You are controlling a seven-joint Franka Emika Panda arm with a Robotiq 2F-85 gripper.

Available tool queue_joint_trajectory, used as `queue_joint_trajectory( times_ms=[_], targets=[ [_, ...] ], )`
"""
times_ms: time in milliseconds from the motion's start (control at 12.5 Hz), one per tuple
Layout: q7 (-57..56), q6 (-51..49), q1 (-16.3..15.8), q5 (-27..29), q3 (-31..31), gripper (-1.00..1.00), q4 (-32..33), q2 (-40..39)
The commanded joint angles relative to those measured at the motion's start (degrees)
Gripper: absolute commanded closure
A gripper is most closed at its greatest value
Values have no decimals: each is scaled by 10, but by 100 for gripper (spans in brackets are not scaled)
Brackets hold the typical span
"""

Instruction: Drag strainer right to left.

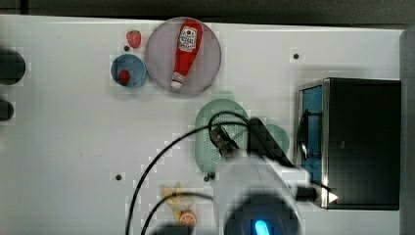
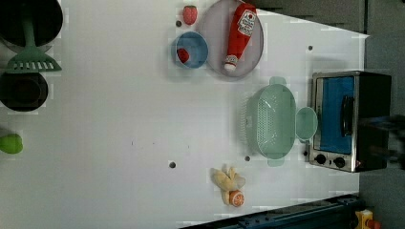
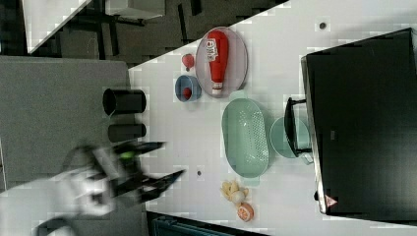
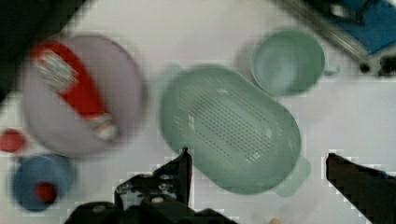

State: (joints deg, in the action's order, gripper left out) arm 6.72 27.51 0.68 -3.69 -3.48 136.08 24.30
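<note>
The strainer (image 4: pixel 233 126) is a pale green oval colander with fine holes. It lies on the white table beside the toaster oven, also seen as strainer (image 2: pixel 272 119) and strainer (image 3: pixel 246 137). In the top view the arm covers much of the strainer (image 1: pixel 210 122). My gripper (image 4: pixel 257 155) hangs above it, open, its two dark fingers spread wide with nothing held between them. In the top view the gripper (image 1: pixel 240 137) sits over the strainer's right half. A smaller round mint cup (image 4: pixel 287 60) touches the strainer's side toward the oven.
A black toaster oven (image 1: pixel 362 142) stands at the top view's right. A purple plate (image 1: pixel 159 58) holding a ketchup bottle (image 1: pixel 186 49), a blue bowl (image 1: pixel 128 70) and a strawberry (image 1: pixel 133 38) lie beyond the strainer. Toy food (image 1: pixel 178 205) lies near the table's front edge.
</note>
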Motion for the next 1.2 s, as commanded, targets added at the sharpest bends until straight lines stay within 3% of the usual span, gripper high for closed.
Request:
queue_joint_trajectory(
  times_ms=[80,640,1200],
  targets=[
    [124,80,-1,3,6,-100,76,-82],
    [326,305,-4,2,40,-100,61,-308],
    [368,465,-13,4,44,-100,62,-443]
  ],
)
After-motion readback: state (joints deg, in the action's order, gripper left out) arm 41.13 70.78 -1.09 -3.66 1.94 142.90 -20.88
